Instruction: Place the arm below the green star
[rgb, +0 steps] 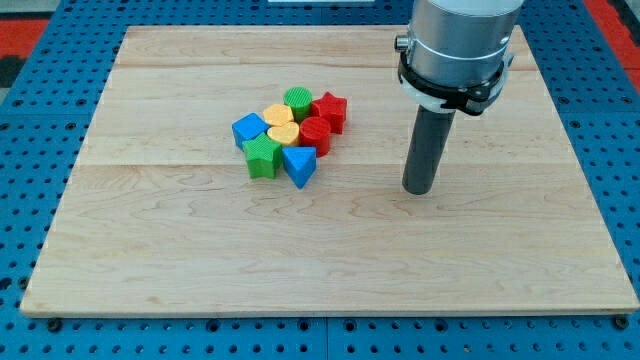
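Your main risk here is ploughing into the cluster. The green star (262, 156) sits at the lower left of a tight huddle of blocks left of the board's middle, touching the blue triangle (299, 164) on its right and a blue block (250, 130) above it, with the yellow heart (282, 135) close behind. My tip (419, 189) stands on the bare wood well to the view's right of all of them, nearer the board's right edge than its left, and touches nothing. Drive it straight left at this level and it would likely meet the blue triangle first (that block juts lowest on the near side), shoving it into the star and shifting the very thing you want to stay put.

There is no gripper on this rod, so nothing is spread, pressed or pinching; it only pushes.

A second hazard, as I judge it: stopping too close under the star, where a small overshoot would nudge it upward into the yellow heart and the blue block.

Room is generous. The wide strip of wooden board (150, 270) between the cluster and the bottom edge is bare from the bottom-left corner to the bottom-right. Drop toward the bottom edge first, then travel left beneath the triangle, and come to rest under the star with a clear gap. The green cylinder (297, 99) and red star (331, 111) lie on the far side, out of that path.
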